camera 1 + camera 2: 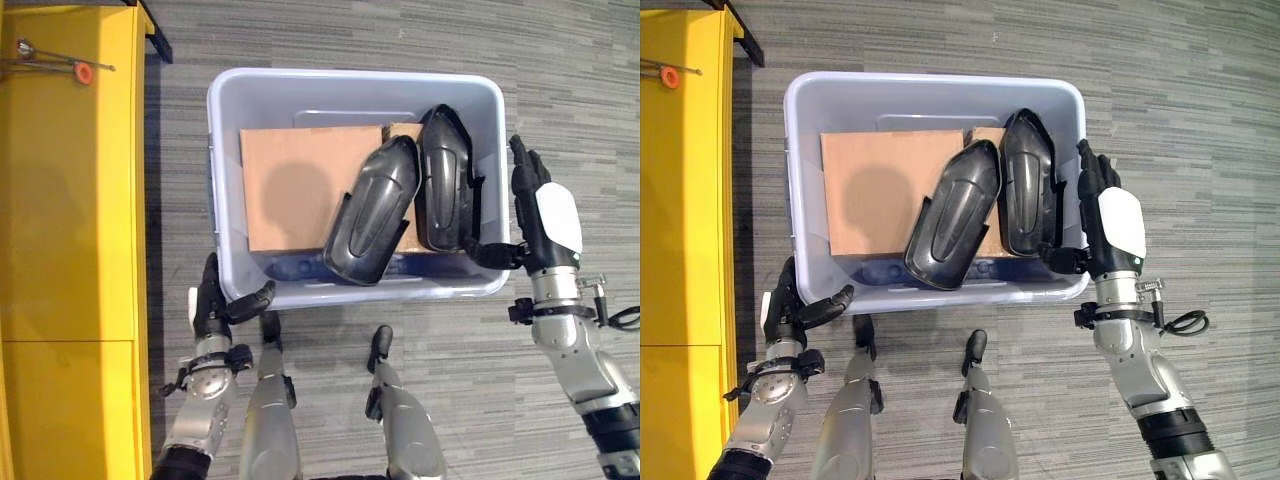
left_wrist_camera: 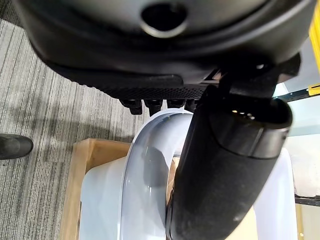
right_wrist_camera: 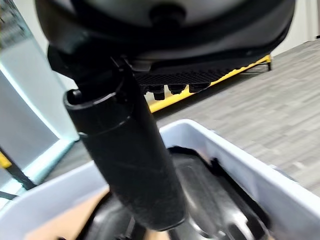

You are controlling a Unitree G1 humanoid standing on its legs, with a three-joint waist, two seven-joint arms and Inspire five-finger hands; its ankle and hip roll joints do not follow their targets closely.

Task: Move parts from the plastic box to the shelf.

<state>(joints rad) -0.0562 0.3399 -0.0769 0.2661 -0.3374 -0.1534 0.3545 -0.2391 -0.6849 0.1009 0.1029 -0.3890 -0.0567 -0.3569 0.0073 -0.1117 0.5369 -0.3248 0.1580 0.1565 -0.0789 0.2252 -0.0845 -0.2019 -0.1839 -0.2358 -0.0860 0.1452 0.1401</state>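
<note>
Parts: two glossy black moulded plastic shells (image 1: 372,212) (image 1: 443,178) lie side by side in the pale grey plastic box (image 1: 230,100), towards its 3 o'clock half, partly on a brown cardboard sheet (image 1: 295,185).
Shelf: the yellow shelf unit (image 1: 65,200) stands at 9 o'clock, just beside the box.
My right robot hand (image 1: 535,215): fingers straight along the outside of the box's 3 o'clock wall, thumb over the rim; open, holding no part.
My left robot hand (image 1: 215,305): fingers relaxed and apart at the box's 7 o'clock corner; open, empty.
Risk: I judge the shells slick and curved, so one could slip from a shallow pinch. The leaning one overlaps its neighbour, so lifting it may drag the other.
In the way: the box wall stands between my right fingers and the parts. Small tools (image 1: 60,62) lie on the shelf at 11 o'clock.
</note>
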